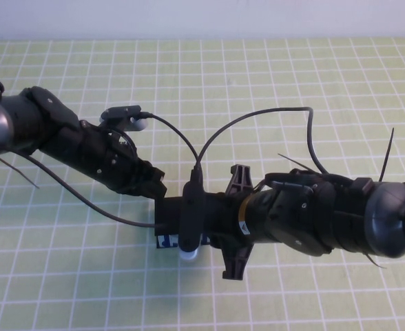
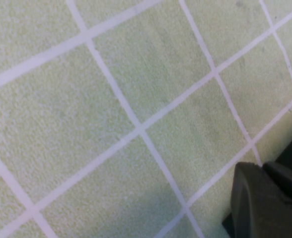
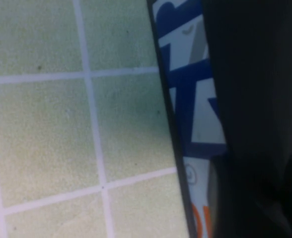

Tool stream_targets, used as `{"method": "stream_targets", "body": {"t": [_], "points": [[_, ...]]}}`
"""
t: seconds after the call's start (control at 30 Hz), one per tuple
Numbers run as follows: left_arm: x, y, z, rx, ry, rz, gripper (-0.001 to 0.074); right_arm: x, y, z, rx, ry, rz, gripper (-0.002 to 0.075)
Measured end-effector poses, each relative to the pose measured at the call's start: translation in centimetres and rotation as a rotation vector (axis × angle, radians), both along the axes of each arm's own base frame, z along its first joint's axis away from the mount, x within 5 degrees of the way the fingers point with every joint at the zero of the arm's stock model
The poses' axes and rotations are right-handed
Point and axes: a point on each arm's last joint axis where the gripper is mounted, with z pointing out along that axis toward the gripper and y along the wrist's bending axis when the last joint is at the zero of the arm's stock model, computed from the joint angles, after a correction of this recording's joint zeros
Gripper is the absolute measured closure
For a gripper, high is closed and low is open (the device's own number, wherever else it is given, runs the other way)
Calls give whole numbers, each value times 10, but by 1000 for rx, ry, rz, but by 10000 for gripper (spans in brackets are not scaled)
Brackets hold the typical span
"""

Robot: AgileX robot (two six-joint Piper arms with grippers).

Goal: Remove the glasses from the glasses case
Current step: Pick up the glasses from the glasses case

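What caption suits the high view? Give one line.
Left gripper and right gripper meet over the mostly hidden glasses case on the green grid mat.

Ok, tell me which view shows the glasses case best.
The right wrist view: the glasses case fills its side, white face with blue and orange print plain. The high view shows only a sliver under the left gripper and right gripper. The left wrist view shows mostly the green mat.

Glasses case (image 3: pixel 195 114) on gridded mat (image 3: pixel 76 124)
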Motion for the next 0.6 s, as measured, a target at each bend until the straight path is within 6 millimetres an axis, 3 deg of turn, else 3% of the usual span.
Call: {"method": "stream_targets", "body": {"t": [0.17, 0.6], "points": [[1, 0, 0, 2, -11, 8, 739, 0, 0, 2, -5, -14, 13, 664], [0, 0, 0, -1, -2, -4, 739, -3, -8, 38, 65, -75, 0, 729]]}}
